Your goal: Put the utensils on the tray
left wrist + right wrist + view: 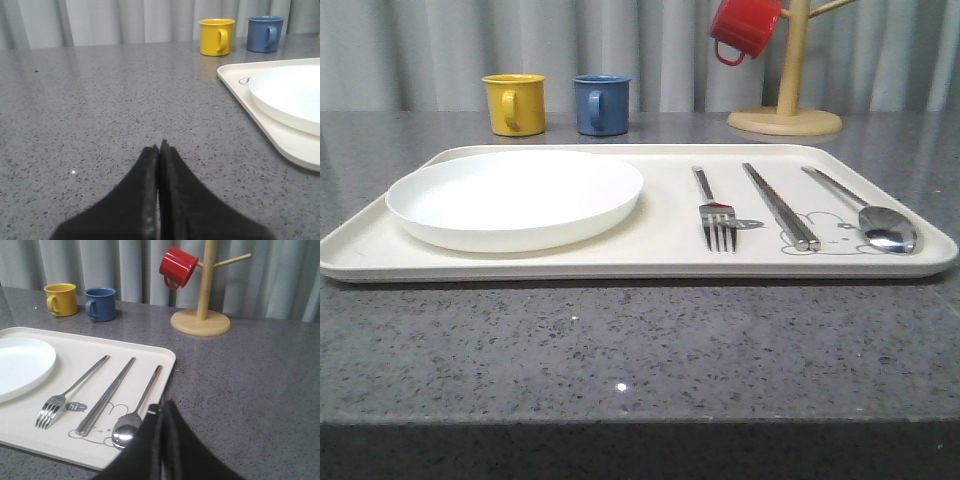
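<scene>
The cream tray (660,262) lies on the grey counter. On its right half rest the silver fork (715,212), the pair of chopsticks (779,204) and the long-handled spoon (865,211), side by side over the rabbit drawing. In the right wrist view the fork (70,390), chopsticks (107,395) and spoon (140,407) lie on the tray (150,360). My right gripper (164,404) is shut and empty, hovering by the tray's right edge near the spoon bowl. My left gripper (159,148) is shut and empty over bare counter, left of the tray (280,140).
A round white plate (516,198) fills the tray's left half. Behind the tray stand a yellow mug (513,103) and a blue mug (601,104). A wooden mug tree (787,100) with a red mug (744,27) stands at the back right.
</scene>
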{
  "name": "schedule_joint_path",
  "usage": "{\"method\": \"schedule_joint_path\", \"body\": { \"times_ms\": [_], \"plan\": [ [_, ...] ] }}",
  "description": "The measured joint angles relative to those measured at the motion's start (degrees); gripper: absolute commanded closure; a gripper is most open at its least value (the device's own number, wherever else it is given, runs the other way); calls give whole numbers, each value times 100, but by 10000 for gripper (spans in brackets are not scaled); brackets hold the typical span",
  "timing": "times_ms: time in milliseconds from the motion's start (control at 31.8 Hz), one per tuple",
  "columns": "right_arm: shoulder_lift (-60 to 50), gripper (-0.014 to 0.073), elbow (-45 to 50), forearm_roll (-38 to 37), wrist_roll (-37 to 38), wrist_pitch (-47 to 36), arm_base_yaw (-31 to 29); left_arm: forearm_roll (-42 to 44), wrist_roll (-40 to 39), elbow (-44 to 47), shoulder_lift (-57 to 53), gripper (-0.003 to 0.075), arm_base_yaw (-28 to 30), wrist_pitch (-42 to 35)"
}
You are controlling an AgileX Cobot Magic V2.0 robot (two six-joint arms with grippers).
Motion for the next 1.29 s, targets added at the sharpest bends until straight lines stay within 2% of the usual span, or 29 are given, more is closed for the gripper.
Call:
{"method": "schedule_joint_path", "body": {
  "times_ms": [1069, 1289],
  "plan": [
    [0, 666, 0, -9, 0, 0, 0, 0, 0, 0, 0, 739, 0, -10],
    [-153, 666, 361, -254, 0, -262, -179, 0, 0, 0, 0, 739, 0, -10]
  ]
}}
